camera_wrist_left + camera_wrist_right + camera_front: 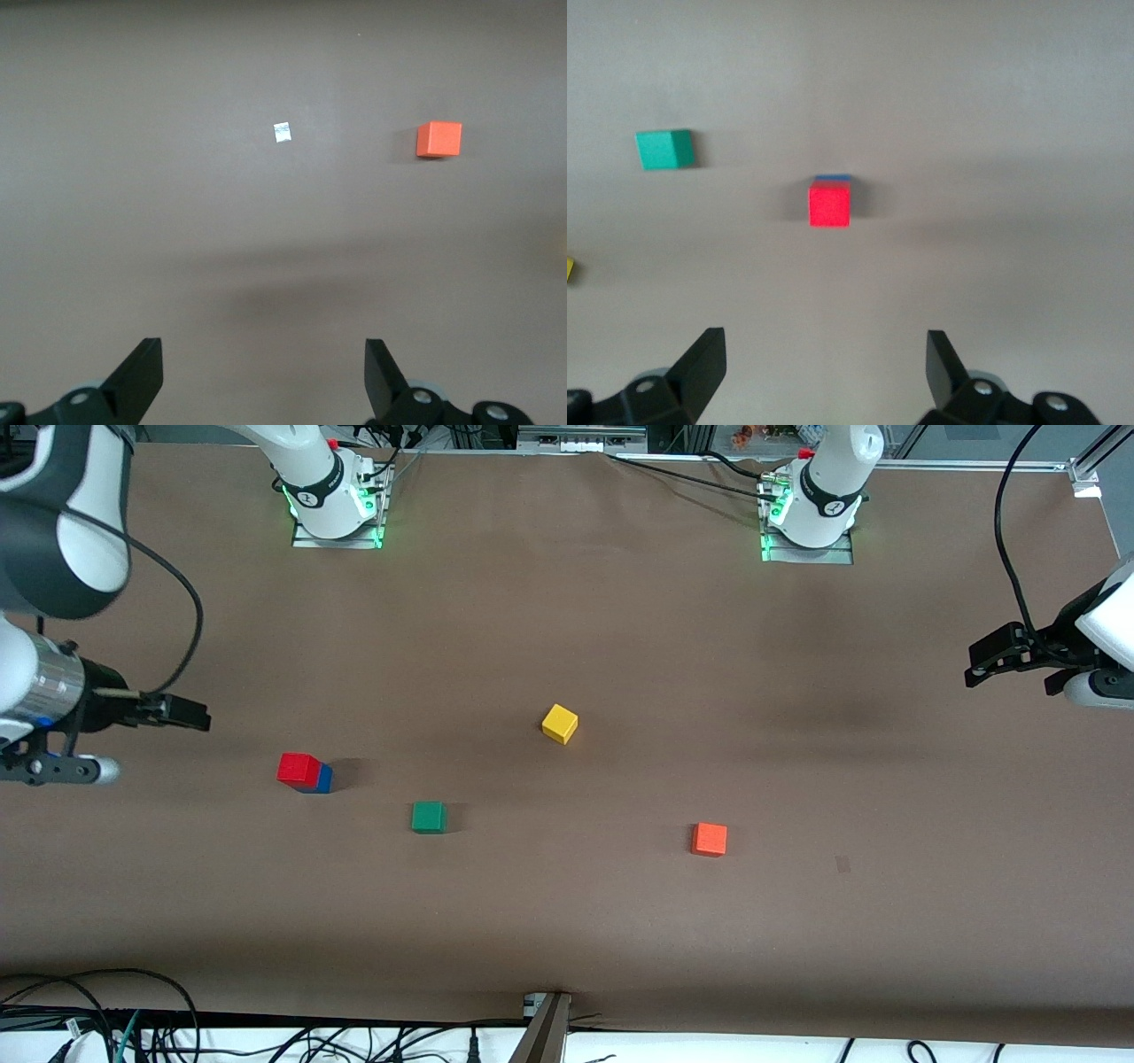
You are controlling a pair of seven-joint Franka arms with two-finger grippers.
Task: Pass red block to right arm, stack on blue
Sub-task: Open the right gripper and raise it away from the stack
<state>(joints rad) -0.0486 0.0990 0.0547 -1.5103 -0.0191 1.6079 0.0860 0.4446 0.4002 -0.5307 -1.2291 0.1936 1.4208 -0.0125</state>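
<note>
Red block (pixel 298 767) sits on top of the blue cube (pixel 321 779), the pair resting on the brown table (pixel 567 921) toward the right arm's end, with only a blue edge showing under the red in the right wrist view (pixel 830 203).

Orange cube (pixel 709 839) lies nearest the front camera, toward the left arm's end of the table; in the left wrist view it sits well ahead of the left gripper's spread fingers (pixel 140 374), near a small white scrap (pixel 283 132). Green cube (pixel 429 817) comes next, close beside the red-on-blue stack. Yellow cube (pixel 559 724) lies farthest from the front camera, near the table's middle.

Right gripper (pixel 182 713) hangs in the air over the table's edge at its own end, apart from the stack, its fingers (pixel 700 367) spread wide and holding nothing. Left gripper (pixel 992 657) waits raised over the left arm's end of the table, fingers apart and empty, well away from every cube.
</note>
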